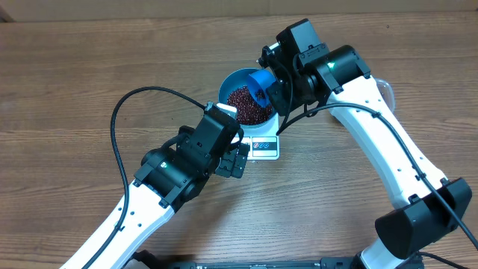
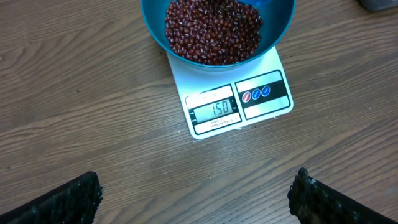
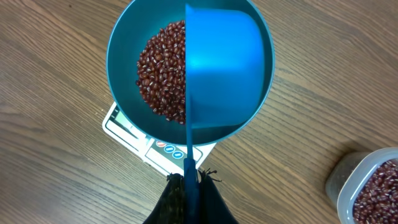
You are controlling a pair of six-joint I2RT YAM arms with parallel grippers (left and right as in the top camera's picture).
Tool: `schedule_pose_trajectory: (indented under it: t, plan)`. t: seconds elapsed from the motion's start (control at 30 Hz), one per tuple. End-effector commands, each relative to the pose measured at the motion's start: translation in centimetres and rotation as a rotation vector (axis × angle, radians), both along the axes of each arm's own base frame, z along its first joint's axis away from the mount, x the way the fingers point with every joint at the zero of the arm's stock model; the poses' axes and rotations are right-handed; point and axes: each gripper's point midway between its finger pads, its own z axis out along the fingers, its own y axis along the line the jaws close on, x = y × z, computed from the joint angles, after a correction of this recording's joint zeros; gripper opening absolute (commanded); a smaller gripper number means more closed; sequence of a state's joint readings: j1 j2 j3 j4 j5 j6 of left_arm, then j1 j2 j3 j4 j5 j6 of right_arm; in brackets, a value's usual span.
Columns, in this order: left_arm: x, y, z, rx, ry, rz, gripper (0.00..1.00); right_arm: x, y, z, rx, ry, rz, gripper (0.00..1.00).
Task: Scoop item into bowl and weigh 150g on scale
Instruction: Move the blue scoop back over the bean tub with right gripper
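My right tool [image 3: 189, 190] pinching scoop [image 3: 224, 68] handle shut, scoop tipping over bowl [image 2: 273, 25] sitting on scale [image 2: 239, 102]. My left tool [image 2: 199, 205] gaping wide, empty, near scale front. Beans [image 2: 214, 28] lying in bowl: loose, light, probably rolling easily. I'm judging thin stiff handle the best hold.

The only readable figure is "150", in dark digits on the grey display strip [image 2: 214, 110] of the small flat white square kitchen scale [image 2: 214, 78], seen from the left wrist. A line of tiny print beneath it is too small to read. Beside it sit three round button symbols [image 2: 256, 94], one red and two blue, with marks too fine to make out.
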State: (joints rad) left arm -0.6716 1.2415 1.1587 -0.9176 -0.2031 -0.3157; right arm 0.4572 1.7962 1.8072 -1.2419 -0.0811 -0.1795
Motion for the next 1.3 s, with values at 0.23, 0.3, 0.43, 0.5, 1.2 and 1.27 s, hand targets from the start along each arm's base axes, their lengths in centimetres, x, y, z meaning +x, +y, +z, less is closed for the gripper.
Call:
schedule_pose_trajectory:
  t: [0.23, 0.3, 0.43, 0.5, 1.2, 1.27]
  plan:
    - [0.4, 0.1, 1.2, -0.019, -0.031, 0.011, 1.0, 1.4, -4.0, 2.3, 0.168, 0.034, -0.092, 0.04]
    - [0.4, 0.1, 1.2, -0.019, -0.031, 0.011, 1.0, 1.7, -4.9, 2.6, 0.21, 0.042, -0.109, 0.04]
    - [0.4, 0.1, 1.2, -0.019, -0.031, 0.011, 1.0, 2.1, -6.9, 3.8, 0.292, 0.039, -0.138, 0.04]
    - [0.4, 0.1, 1.2, -0.019, -0.031, 0.011, 0.99, 2.1, -8.0, 4.9, 0.348, 0.023, -0.133, 0.04]
    - [0.4, 0.1, 1.2, -0.019, -0.03, 0.011, 1.0, 0.4, -24.1, 3.8, -0.047, 0.009, -0.775, 0.04]
    - [0.4, 0.1, 1.2, -0.019, -0.031, 0.011, 1.0, 0.2, -24.6, 3.8, -0.122, -0.006, -0.81, 0.04]
